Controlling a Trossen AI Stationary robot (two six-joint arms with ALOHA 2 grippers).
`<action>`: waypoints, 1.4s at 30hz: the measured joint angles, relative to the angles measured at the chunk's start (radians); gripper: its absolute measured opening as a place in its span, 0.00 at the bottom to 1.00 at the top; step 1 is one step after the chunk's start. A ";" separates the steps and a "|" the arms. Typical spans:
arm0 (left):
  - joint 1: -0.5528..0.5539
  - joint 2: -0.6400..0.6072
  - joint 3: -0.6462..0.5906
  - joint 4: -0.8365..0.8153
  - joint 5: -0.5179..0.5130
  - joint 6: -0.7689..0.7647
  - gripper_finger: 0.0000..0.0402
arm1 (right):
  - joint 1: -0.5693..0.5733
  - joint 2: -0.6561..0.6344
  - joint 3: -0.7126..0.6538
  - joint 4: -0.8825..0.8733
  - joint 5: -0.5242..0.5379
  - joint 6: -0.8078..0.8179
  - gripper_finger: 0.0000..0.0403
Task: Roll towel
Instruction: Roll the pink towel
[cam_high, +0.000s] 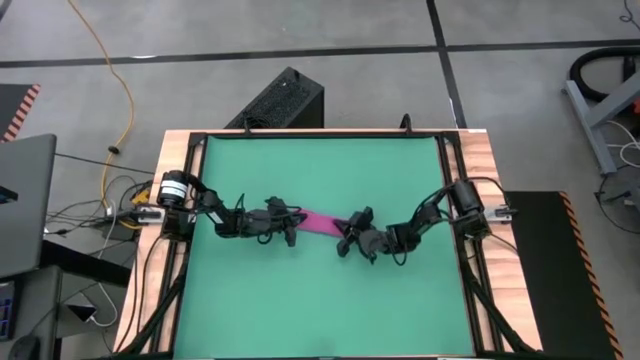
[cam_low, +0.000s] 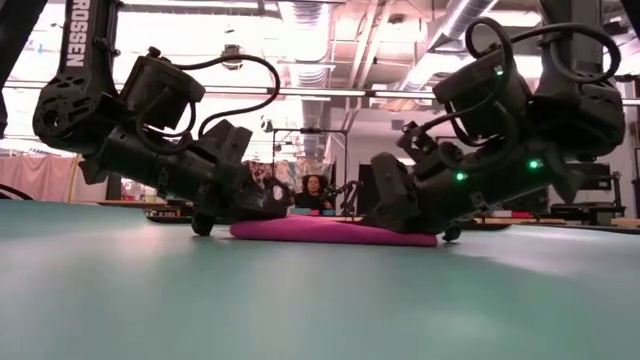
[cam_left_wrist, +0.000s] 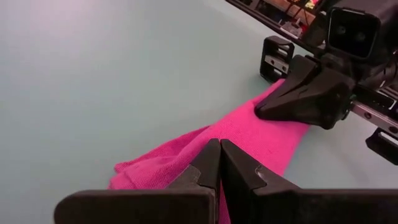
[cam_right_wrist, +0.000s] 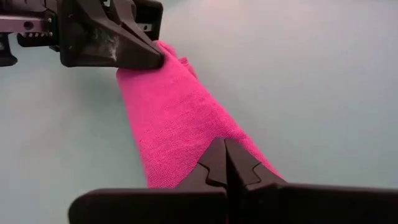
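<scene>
The magenta towel (cam_high: 320, 222) lies on the green table mat as a narrow folded band between my two grippers; it also shows in the low view (cam_low: 330, 231), flat on the mat. My left gripper (cam_high: 289, 228) is shut at the band's left end. My right gripper (cam_high: 345, 232) is shut at its right end. No white tag shows. My left gripper has its shut fingertips (cam_left_wrist: 219, 163) on the towel's left end (cam_left_wrist: 186, 163), coming in low and slanting down along the band; whether cloth is between the fingers I cannot tell. The towel lies on the mat. My right gripper has its shut fingertips (cam_right_wrist: 225, 160) on the towel's right end (cam_right_wrist: 199, 140), coming in low and slanting down along the band; whether cloth is caught between them I cannot tell. The towel lies on the mat.
The green mat (cam_high: 320, 300) is bordered by a black frame and wooden edges (cam_high: 480, 160). A black box (cam_high: 280, 100) stands beyond the far edge. People and equipment show in the room behind (cam_low: 315, 190).
</scene>
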 joint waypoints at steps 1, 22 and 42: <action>-0.001 0.000 0.000 -0.003 -0.004 0.000 0.00 | -0.005 0.000 0.000 -0.001 -0.017 -0.004 0.02; -0.147 0.022 0.039 -0.185 -0.413 -0.064 0.00 | -0.049 0.003 0.000 0.002 -0.177 -0.091 0.02; -0.184 0.069 0.046 -0.119 -0.444 -0.045 0.00 | -0.173 0.004 -0.002 0.005 -0.331 -0.192 0.02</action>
